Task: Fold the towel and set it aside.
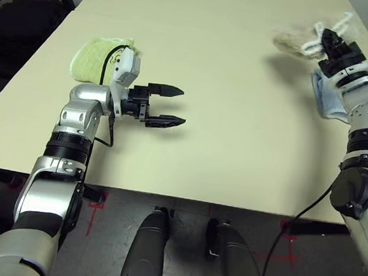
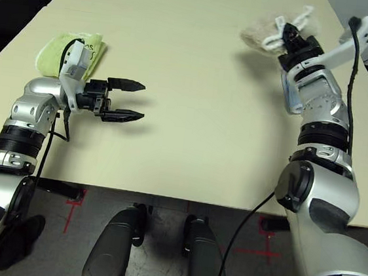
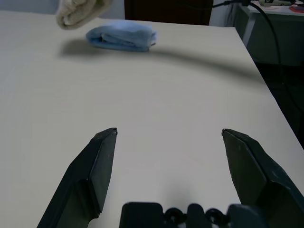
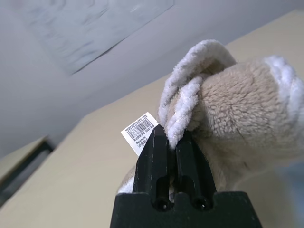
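The beige towel [image 4: 237, 109] with white edging and a barcode tag hangs bunched up at the far right of the table [image 1: 222, 148], lifted above its surface. My right gripper [image 4: 171, 135] is shut on the towel's white-edged rim, and the towel [image 1: 290, 40] dangles to its left with a shadow on the table beneath. My left gripper [image 1: 171, 105] is open and holds nothing, pointing right low over the left middle of the table. In the left wrist view, the left gripper [image 3: 168, 135] shows bare table between its fingers.
A light blue folded towel [image 1: 323, 96] lies at the right edge under my right forearm; it also shows in the left wrist view as the blue towel [image 3: 122, 37]. A yellow-green folded towel [image 1: 97, 56] lies at the left edge behind my left wrist.
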Available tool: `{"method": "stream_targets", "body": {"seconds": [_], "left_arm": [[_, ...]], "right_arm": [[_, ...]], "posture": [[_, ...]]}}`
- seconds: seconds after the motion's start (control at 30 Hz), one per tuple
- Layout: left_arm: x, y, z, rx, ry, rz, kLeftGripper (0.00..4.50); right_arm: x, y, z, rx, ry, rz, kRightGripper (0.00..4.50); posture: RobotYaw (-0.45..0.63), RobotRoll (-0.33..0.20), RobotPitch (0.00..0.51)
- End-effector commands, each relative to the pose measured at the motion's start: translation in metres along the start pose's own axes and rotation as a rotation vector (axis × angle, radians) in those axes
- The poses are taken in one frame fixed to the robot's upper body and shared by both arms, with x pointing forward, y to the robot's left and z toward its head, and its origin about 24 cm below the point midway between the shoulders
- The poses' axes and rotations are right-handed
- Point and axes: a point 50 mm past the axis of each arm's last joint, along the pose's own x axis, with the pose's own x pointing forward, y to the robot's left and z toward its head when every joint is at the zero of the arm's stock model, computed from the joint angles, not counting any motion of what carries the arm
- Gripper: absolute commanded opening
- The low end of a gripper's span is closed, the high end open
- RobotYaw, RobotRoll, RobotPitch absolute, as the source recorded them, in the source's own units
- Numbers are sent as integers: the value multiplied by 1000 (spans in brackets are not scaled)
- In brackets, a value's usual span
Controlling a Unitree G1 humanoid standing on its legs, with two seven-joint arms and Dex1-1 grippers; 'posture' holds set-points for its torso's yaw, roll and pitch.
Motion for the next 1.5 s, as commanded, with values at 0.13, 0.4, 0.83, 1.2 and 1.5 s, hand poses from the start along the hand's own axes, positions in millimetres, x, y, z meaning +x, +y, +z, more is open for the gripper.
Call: {"method": "stream_targets", "body": {"seconds": [0.13, 0.4, 0.83, 1.2, 1.5], "left_arm": [[2, 0, 0, 17, 15, -28, 4500], [-3, -2, 2, 15, 30, -30, 4500], [-8, 2, 15, 14, -69, 112, 4500], [-15, -8, 15, -11, -27, 110, 4500], [-17, -9, 13, -20, -6, 108, 4500]], "right_arm": [[-10, -23, 0, -11, -20, -112, 20], [-18, -39, 6, 3, -25, -164, 20], [-9, -26, 12, 71, -57, -55, 20], [-26, -49, -2, 85, -34, -168, 20], [-40, -64, 5, 123, -91, -178, 20]], "posture": [[86, 0, 189], [100, 0, 188], [111, 0, 246], [162, 0, 281], [142, 0, 256]]}}
